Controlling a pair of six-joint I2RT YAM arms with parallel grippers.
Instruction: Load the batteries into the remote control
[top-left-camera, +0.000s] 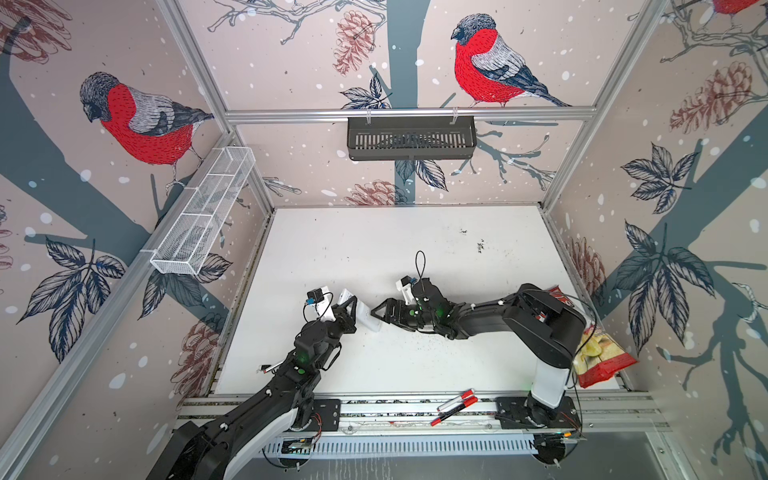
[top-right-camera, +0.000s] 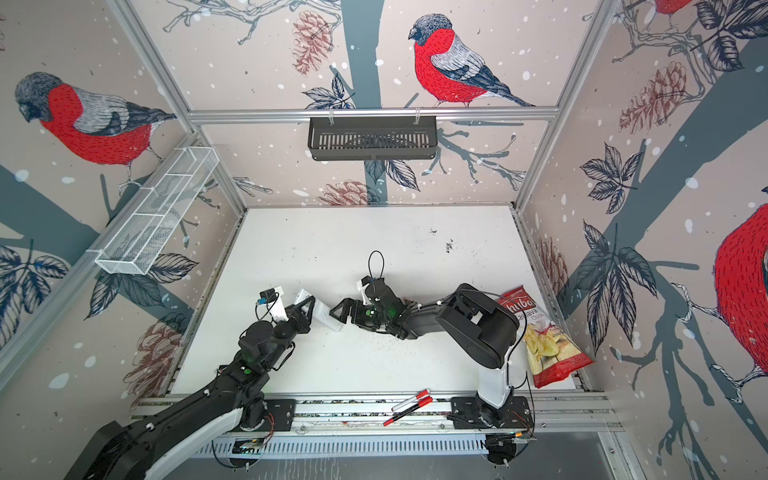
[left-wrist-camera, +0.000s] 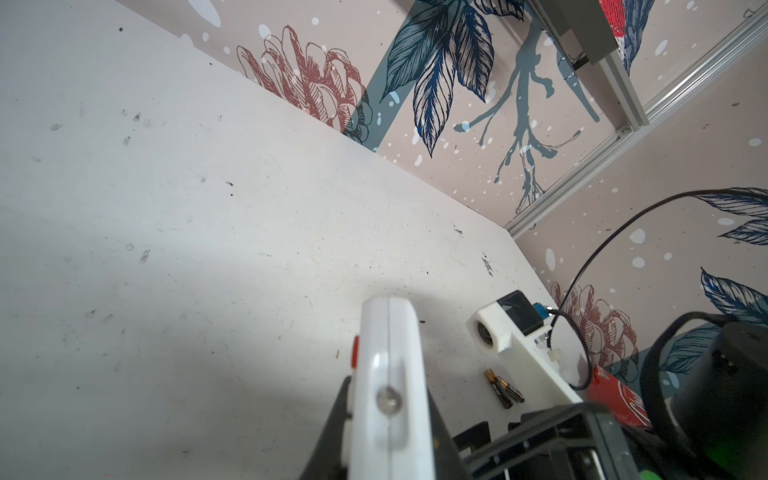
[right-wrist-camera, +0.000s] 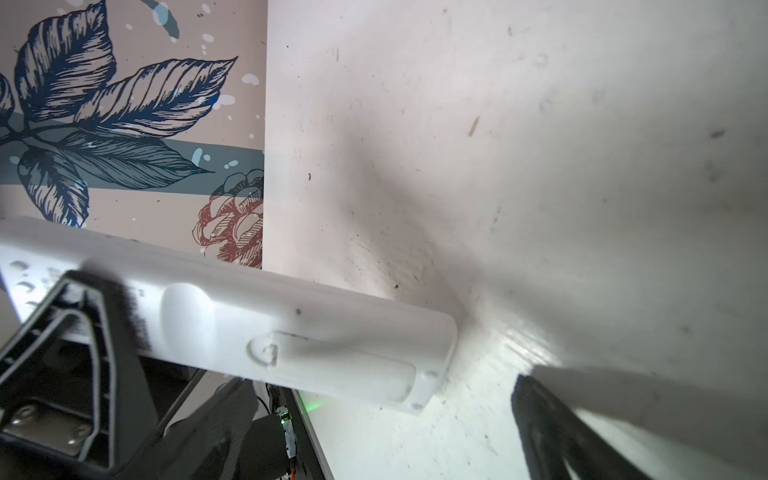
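Smooth white plastic remote control (right-wrist-camera: 332, 328), scuffed matt table (top-left-camera: 374, 249), glossy foil snack bag (top-right-camera: 552, 353)

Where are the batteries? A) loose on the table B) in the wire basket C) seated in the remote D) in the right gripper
A: the left wrist view shows both batteries lying on the table, while the left gripper clamps the remote control.

1 remote control (top-left-camera: 371, 320). 2 batteries (left-wrist-camera: 503, 388), side by side. 2 marker pens (top-left-camera: 457, 402) bunched at 6 o'clock; possible third at 8 o'clock, too small to tell. 1 chip bag (top-left-camera: 600, 353), 4 o'clock. 1 white wire basket (top-left-camera: 203, 212), 10 o'clock. 1 black basket (top-left-camera: 411, 139), 12 o'clock. 2 grippers: left gripper (top-left-camera: 353, 309), right gripper (top-left-camera: 380, 313).
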